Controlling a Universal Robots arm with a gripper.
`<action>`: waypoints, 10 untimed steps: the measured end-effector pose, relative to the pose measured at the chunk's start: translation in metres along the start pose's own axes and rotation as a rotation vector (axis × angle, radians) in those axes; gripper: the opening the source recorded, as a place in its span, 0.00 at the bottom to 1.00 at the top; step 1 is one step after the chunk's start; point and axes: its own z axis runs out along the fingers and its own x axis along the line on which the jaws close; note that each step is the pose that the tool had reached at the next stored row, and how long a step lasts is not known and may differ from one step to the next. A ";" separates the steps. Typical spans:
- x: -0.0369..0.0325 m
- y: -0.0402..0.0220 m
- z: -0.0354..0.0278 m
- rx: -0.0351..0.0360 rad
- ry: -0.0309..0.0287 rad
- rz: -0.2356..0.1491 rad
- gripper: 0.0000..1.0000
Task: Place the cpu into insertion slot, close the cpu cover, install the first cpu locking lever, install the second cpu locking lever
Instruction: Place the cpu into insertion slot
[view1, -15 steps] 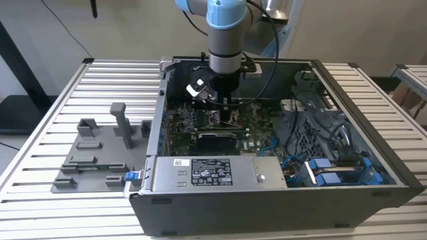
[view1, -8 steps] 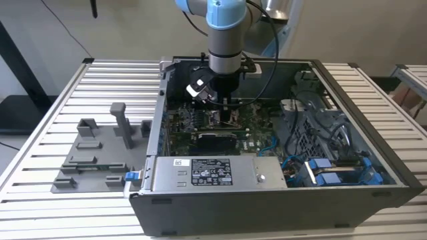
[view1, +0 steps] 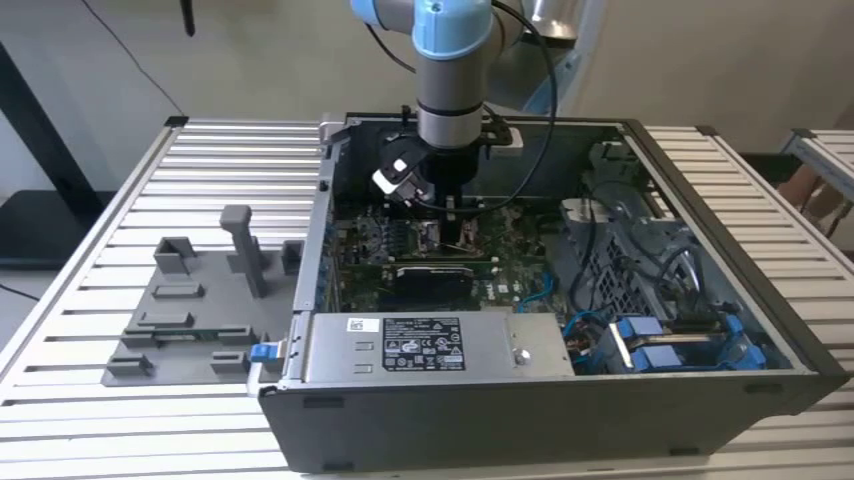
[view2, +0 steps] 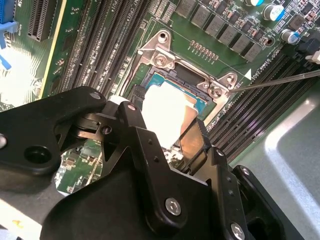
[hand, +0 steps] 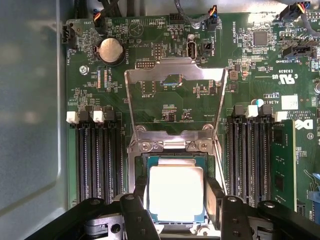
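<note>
cpu (hand: 176, 192) seemingly seated, cpu cover (hand: 175, 70) open

The power supply (view1: 523, 350) carries a black-and-white label (view1: 422, 346) with a small barcode sticker (view1: 360, 323) left of its upper corner; the lines on both are probably too fine to make out. On the motherboard (hand: 150, 30) white printed codes stand beside the parts (upside down in the first wrist view), and a white sticker (hand: 289, 102) sits near the memory slots (hand: 252, 160). A white triangle mark (view2: 247, 74) is printed off one corner of the insertion slot (view2: 165, 55).
</note>
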 end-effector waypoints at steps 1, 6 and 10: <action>0.0000 0.0000 0.0000 0.0000 0.0000 0.000 0.55; 0.0001 0.0001 -0.0021 -0.0001 0.0005 0.000 0.62; 0.0003 0.0008 -0.0109 -0.0001 0.0006 0.000 0.62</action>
